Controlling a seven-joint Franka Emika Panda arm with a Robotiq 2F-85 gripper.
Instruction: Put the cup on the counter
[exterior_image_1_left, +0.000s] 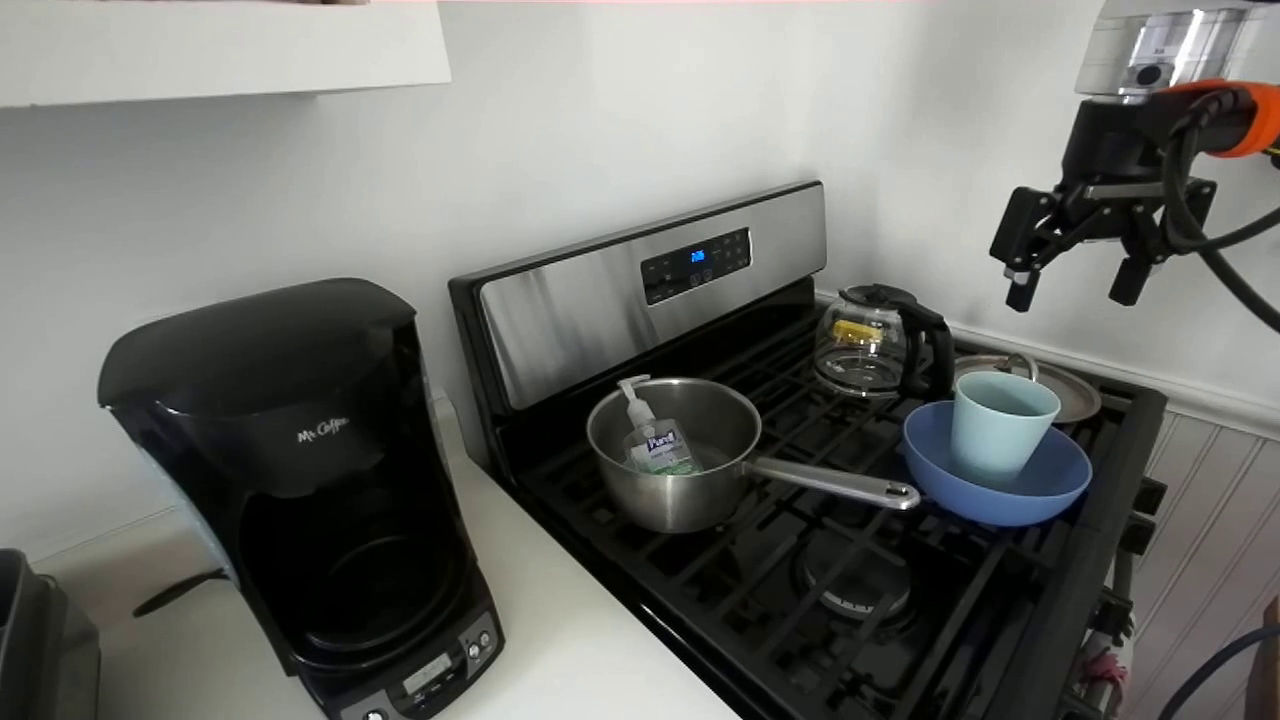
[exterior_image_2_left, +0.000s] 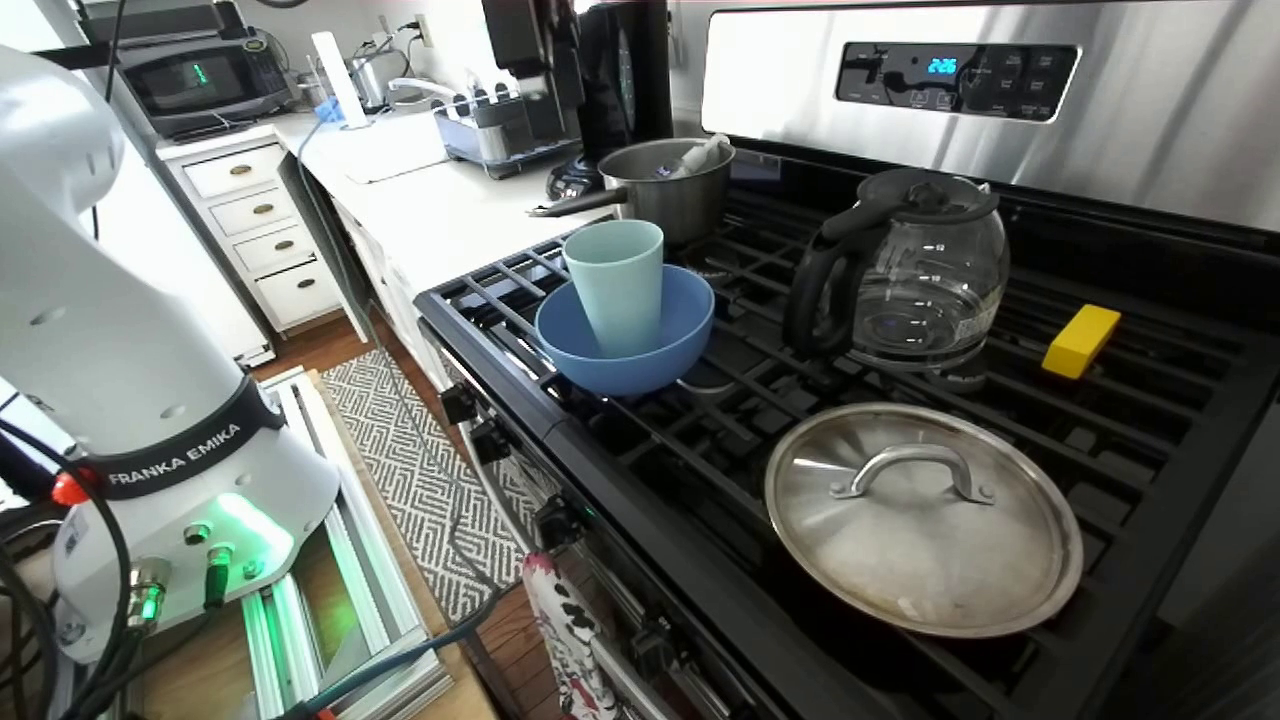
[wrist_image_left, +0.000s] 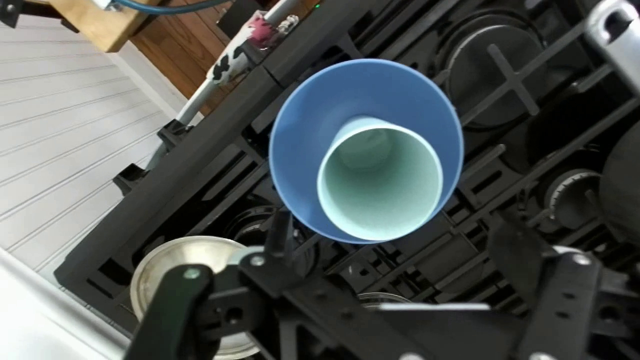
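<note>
The pale blue cup stands slightly tilted inside the darker blue bowl on the stove top. The cup and bowl also show in an exterior view. My gripper is open and empty, in the air above the cup and apart from it. In the wrist view the open fingers lie below the cup's mouth, with the bowl around it. The white counter lies beside the stove; it also shows in an exterior view.
A steel pot holding a sanitizer bottle has its handle pointing toward the bowl. A glass carafe, steel lid and yellow block are on the grates. A black coffee maker stands on the counter.
</note>
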